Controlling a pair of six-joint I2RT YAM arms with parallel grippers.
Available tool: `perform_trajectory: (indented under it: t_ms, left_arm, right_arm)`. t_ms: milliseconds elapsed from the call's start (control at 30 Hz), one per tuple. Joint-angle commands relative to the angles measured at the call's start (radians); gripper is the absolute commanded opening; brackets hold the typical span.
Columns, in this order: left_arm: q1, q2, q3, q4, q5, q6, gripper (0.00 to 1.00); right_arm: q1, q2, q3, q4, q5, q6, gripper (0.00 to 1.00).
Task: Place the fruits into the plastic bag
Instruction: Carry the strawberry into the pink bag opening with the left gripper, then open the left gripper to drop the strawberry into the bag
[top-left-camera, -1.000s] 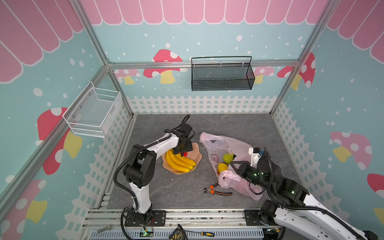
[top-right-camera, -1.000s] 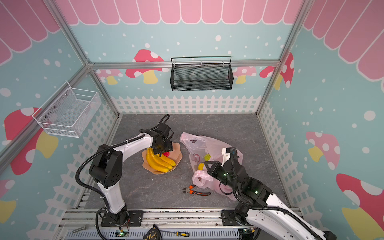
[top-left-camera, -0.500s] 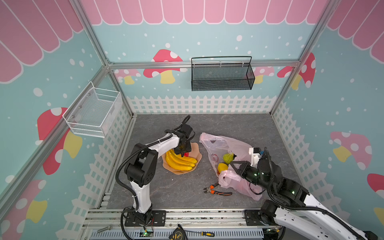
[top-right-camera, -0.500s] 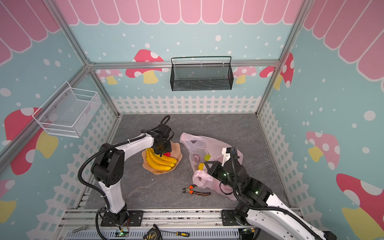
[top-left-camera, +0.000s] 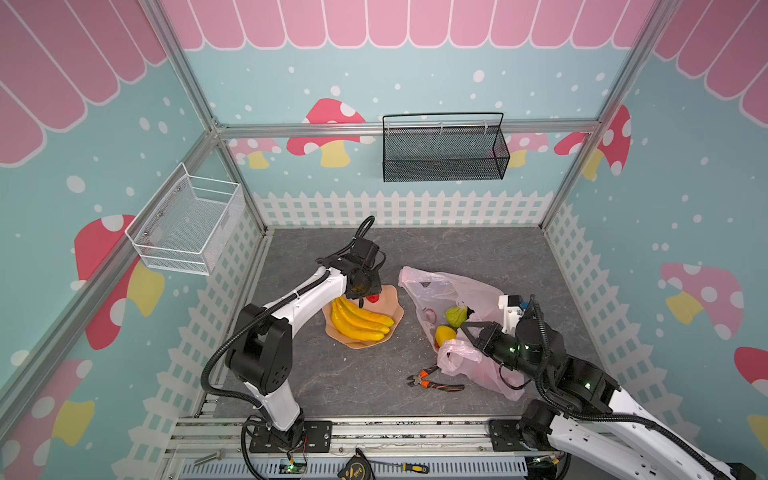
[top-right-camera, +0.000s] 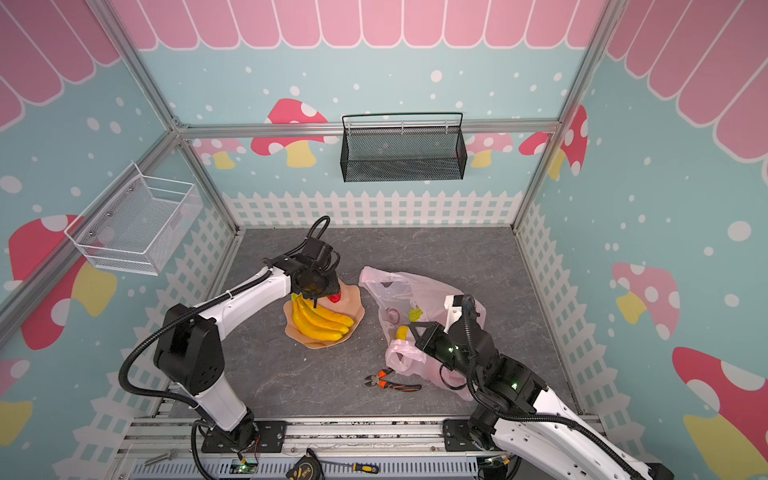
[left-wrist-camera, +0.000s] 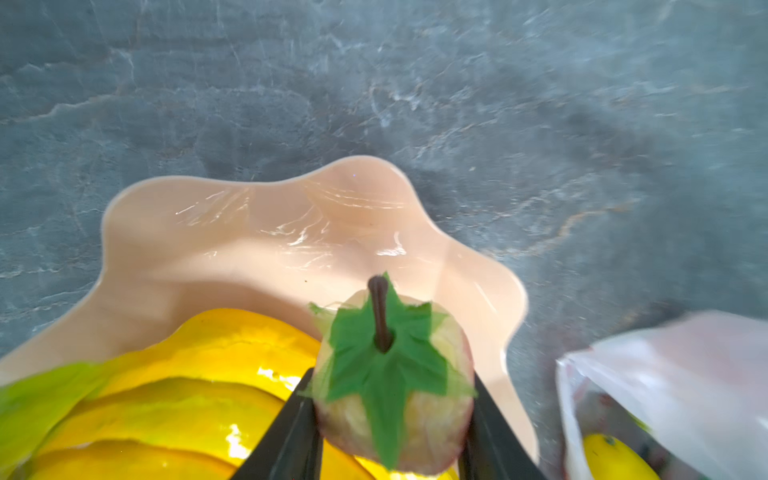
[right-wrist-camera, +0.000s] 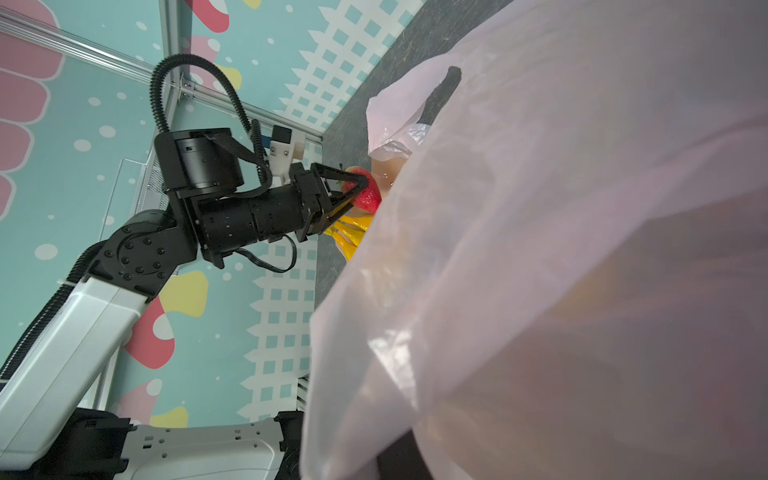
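Clasps with the half-closed left gripper (left-wrist-camera: 392, 399) a red fruit (top-left-camera: 373, 297) at the far rim of the wavy plate (top-left-camera: 394, 308), beside the banana bunch (top-left-camera: 361, 322), mid-way across the worktop (top-left-camera: 415, 249); pinches with the closed right gripper (top-left-camera: 463, 329) the near part of the plastic bag (top-left-camera: 440, 286).

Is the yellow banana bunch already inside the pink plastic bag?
No, the banana bunch lies on the peach plate, apart from the plastic bag.

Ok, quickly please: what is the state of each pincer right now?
Left pincer: closed on the red fruit.
Right pincer: closed, holding the plastic bag by its edge.
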Motion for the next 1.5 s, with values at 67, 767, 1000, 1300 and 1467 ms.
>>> perform_trajectory:
  t_ms: [67,767,1000,1300,1467]
  left_arm:
    - [-0.017,-0.093,-0.01,0.003,0.115,0.035,0.4]
    - [-0.303,-0.006,-0.024,0.27,0.487,-0.219,0.35]
    - [-0.386,0.1,0.057,0.298,0.443,-0.278,0.33]
    - [-0.455,0.237,0.19,0.297,0.406,-0.341,0.37]
    - [-0.468,0.3,0.266,0.259,0.364,-0.345,0.5]
  right_arm:
    - [-0.003,-0.011,0.021,0.0,0.016,0.0,0.01]
    - [-0.002,-0.004,0.018,0.008,0.007,-0.003,0.01]
    - [-0.002,-0.012,0.013,0.01,0.001,-0.005,0.01]
    - [-0.003,-0.02,0.011,0.014,-0.005,-0.007,0.01]
    - [-0.002,-0.022,0.001,0.026,-0.015,-0.006,0.01]
